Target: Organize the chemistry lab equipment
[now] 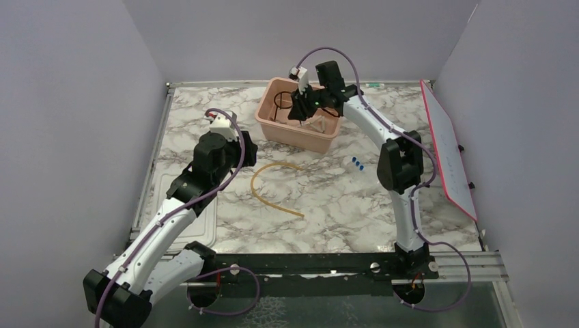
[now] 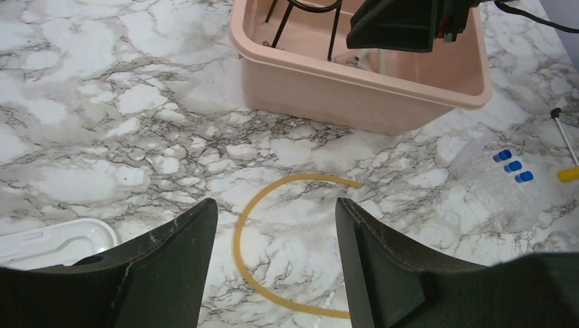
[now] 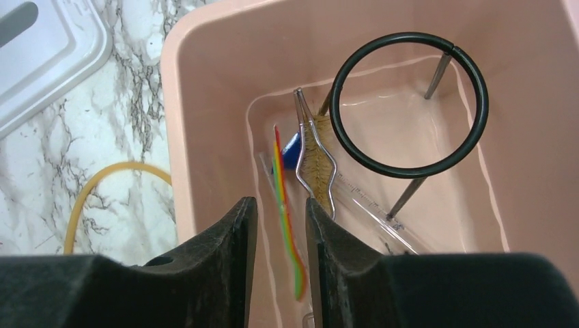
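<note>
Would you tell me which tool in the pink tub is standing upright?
The black ring stand, up on its thin legs; the tongs and brush beside it lie flat.

- No legible text, label, brand or number on any surface in view.
- Clear tube (image 3: 372, 203) in pink tub (image 3: 205, 102): fine marks, too small to read.
</note>
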`<state>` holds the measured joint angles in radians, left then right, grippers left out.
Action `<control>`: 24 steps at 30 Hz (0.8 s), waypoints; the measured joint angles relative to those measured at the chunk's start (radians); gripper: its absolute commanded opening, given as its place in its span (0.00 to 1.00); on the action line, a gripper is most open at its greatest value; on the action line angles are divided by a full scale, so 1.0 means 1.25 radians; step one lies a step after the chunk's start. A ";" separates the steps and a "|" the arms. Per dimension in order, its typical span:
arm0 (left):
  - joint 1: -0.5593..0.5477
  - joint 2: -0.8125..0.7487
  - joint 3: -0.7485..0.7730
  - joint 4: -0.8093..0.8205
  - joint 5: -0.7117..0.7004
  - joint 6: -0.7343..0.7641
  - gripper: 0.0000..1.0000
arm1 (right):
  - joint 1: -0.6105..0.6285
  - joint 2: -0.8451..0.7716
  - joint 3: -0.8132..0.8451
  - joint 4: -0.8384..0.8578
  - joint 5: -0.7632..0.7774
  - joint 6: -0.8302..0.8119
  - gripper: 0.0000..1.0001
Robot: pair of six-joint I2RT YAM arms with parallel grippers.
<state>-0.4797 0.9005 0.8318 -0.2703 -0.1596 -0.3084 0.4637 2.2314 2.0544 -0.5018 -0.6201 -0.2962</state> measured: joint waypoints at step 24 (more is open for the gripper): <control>0.000 -0.128 -0.011 -0.034 -0.310 -0.040 0.75 | 0.287 -0.265 -0.290 0.114 0.346 0.405 0.43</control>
<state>-0.4797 0.7406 0.8185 -0.3126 -0.5472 -0.3588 0.8219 1.8999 1.6917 -0.3595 -0.1879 0.2096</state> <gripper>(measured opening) 0.695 0.426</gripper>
